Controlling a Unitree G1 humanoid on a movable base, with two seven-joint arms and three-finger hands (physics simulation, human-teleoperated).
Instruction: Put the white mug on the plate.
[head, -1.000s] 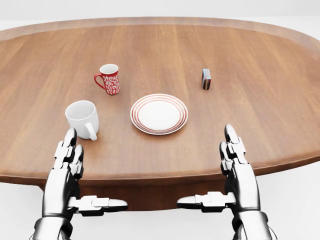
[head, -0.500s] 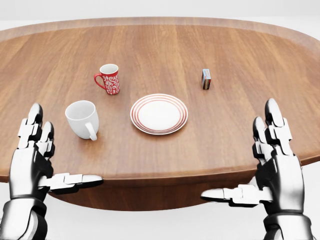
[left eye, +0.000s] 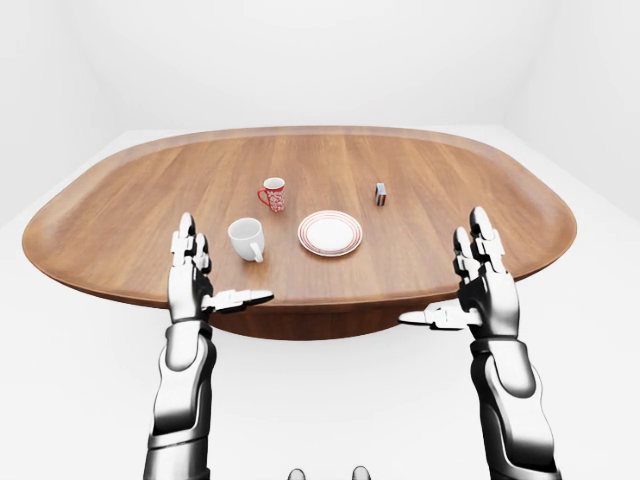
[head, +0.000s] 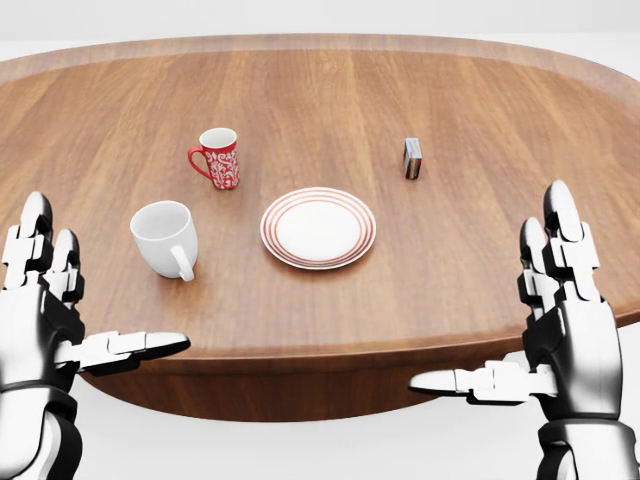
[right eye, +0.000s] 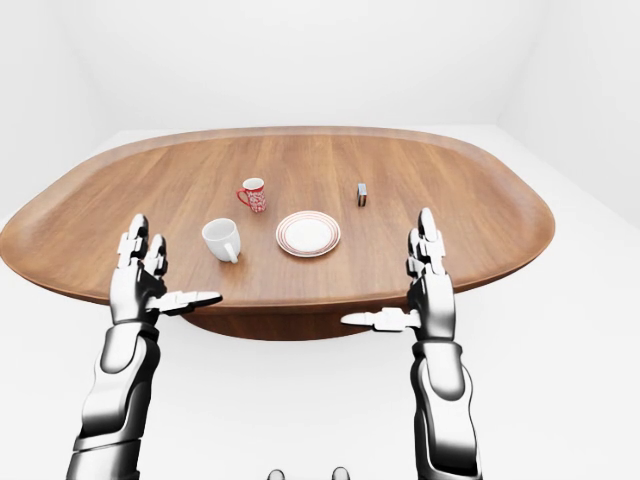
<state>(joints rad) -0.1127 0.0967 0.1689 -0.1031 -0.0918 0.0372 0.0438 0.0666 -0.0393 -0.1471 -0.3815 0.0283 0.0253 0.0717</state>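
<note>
Head view: the left hand (head: 45, 320) stands at the lower left corner, palm turned inward, its fingers (head: 35, 245) straight and pointing up and its thumb stretched out level toward the middle of the picture; it is spread wide and holds nothing. The right hand (head: 560, 325) mirrors it at the lower right, fingers (head: 562, 225) upright, thumb reaching leftward, likewise spread and empty. Both hands hover at the near rim of the wooden table (head: 330, 90), apart from everything that stands on it. Nearest the left hand, up and to its right, the white mug (head: 165, 238) stands upright on the bare wood with its mouth open to the top and its handle turned toward the bottom right of the view. Just to the right of it, not touching, lies the plate (head: 318, 227), white with red rings round its rim, flat on the table near the middle of the view. Above the white mug, a little toward the plate, stands a red patterned mug (head: 219, 157), upright, its handle to the left. Further right, above and right of the plate and well apart from it, a small box (head: 412, 157) stands on end. The eye views show the table as a broad oval in a plain white room.
</note>
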